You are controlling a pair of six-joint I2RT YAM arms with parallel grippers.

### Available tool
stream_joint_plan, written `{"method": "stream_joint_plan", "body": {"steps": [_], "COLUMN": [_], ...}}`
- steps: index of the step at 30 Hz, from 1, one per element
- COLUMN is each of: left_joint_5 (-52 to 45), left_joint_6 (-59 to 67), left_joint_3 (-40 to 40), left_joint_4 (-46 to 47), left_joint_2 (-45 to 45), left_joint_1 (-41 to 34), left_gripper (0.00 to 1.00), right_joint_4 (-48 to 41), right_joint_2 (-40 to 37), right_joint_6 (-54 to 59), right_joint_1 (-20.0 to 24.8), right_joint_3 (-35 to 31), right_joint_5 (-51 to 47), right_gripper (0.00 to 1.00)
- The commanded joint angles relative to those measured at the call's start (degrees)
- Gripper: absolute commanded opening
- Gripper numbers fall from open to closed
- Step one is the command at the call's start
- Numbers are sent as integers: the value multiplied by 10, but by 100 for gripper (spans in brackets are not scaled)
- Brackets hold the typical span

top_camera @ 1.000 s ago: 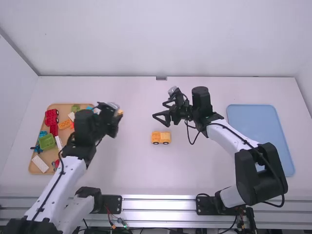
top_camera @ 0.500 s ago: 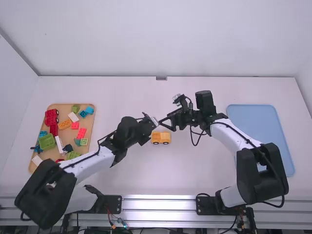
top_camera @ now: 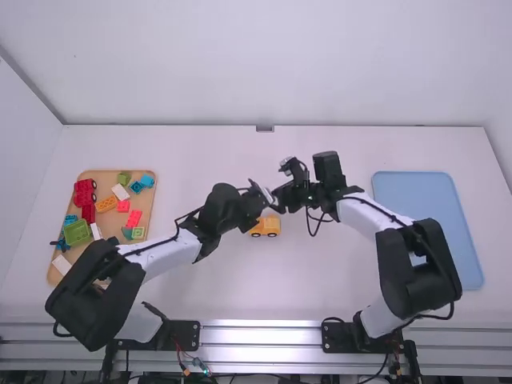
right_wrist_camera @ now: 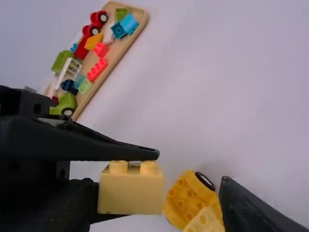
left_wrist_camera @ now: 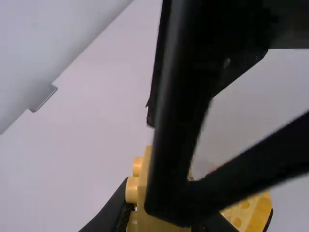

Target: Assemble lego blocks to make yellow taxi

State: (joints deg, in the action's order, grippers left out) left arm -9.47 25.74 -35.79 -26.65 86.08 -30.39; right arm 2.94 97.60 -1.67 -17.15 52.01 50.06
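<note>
Yellow studded plastic block, lower centre, left hand clamped on it, right hand spread around it, likely for handover!

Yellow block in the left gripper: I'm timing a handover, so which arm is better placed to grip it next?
Right, I'd judge: the right gripper is open, its fingers on either side of the yellow block, while the left gripper is shut on it.

Beyond the white table, a pale back wall is seen; the table is flanked by 2 side walls and evenly lit. Its near edge is lined with metal rails.
</note>
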Motion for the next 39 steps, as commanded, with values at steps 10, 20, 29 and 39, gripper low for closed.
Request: {"method": "stream_joint_plan", "body": {"steps": [10,20,29,39], "left_joint_5": [-17,-10,-15,-17], "left_joint_6": [48,56,45,-11], "left_joint_3": [-9,-9,-9,-9], "left_joint_4": [-12,-67,-81,-85], "left_joint_2": [16,48,48,47], "left_joint_1": [-4,-4,-4,-4], "left_gripper": [1,1,2,99], "right_joint_4": [2,-8,-4,30], "right_joint_2": [47,47,47,46], "right_joint_6": [-20,-24,-25,-26], "right_joint_1": [-10,-9,-21,-20], "right_joint_3": [17,20,20,20], "right_joint_5": [66,58,52,54], "right_gripper": [59,49,32,16]}}
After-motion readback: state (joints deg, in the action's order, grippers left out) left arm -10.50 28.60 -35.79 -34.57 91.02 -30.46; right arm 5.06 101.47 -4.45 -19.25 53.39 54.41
